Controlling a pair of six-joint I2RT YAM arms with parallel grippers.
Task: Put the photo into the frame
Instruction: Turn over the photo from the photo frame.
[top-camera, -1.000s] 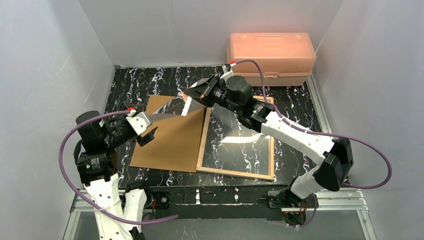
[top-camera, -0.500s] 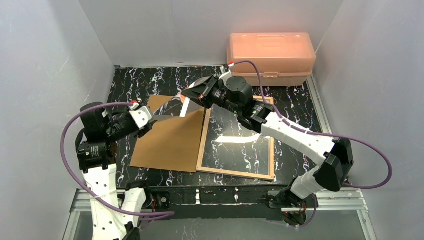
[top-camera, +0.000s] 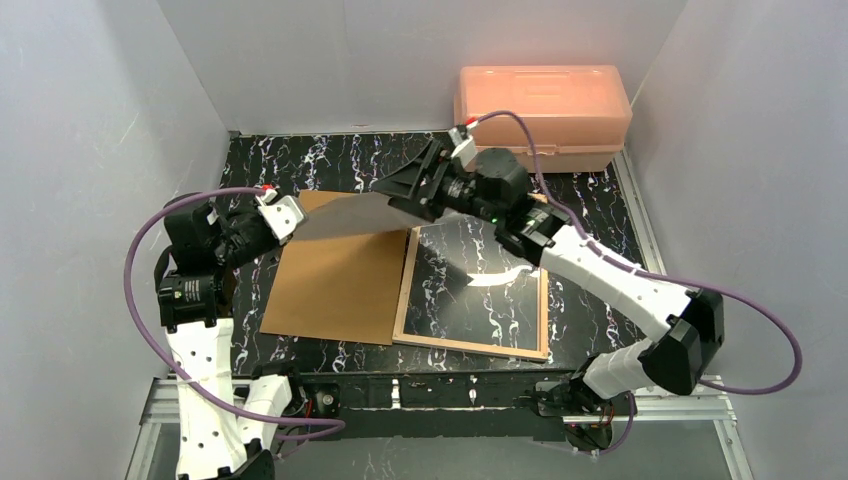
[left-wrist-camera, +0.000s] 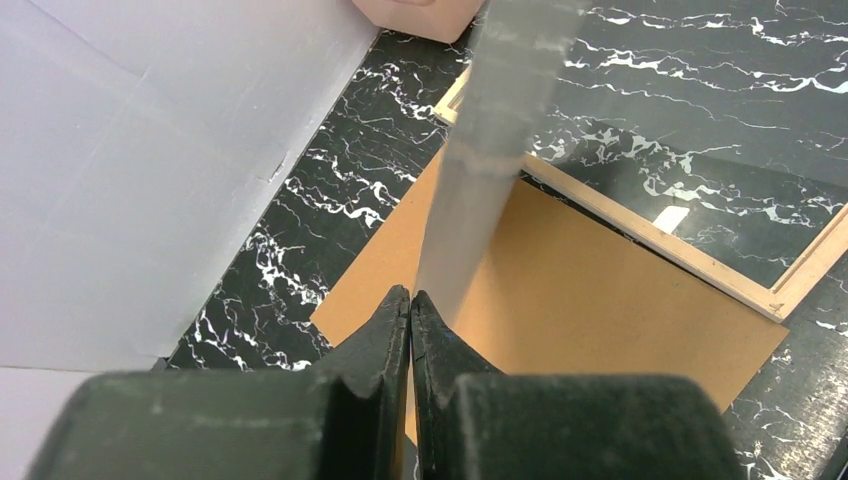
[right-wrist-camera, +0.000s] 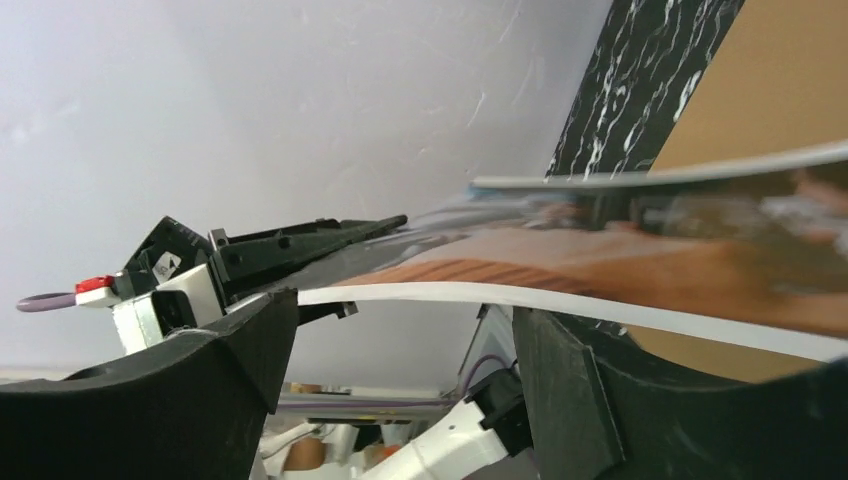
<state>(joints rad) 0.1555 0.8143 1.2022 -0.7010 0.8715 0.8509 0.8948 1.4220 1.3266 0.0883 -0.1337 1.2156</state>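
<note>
We are pinching the photo (top-camera: 345, 215) by its left edge with our left gripper (left-wrist-camera: 410, 300), fingers fully closed on it, holding it in the air left of the frame (top-camera: 404, 290). Under it the brown board (top-camera: 335, 290) is lying flat, right against the frame's left rail. Our right gripper (top-camera: 400, 188) is hovering over the frame's far left corner, fingers spread wide, with the photo's right end passing loosely between them. The frame is lying on the black marbled table (top-camera: 300, 160). White walls (top-camera: 330, 60) are closing us in. Beyond the frame a shut orange box (top-camera: 545, 110) is sitting, its contents hidden.
</note>
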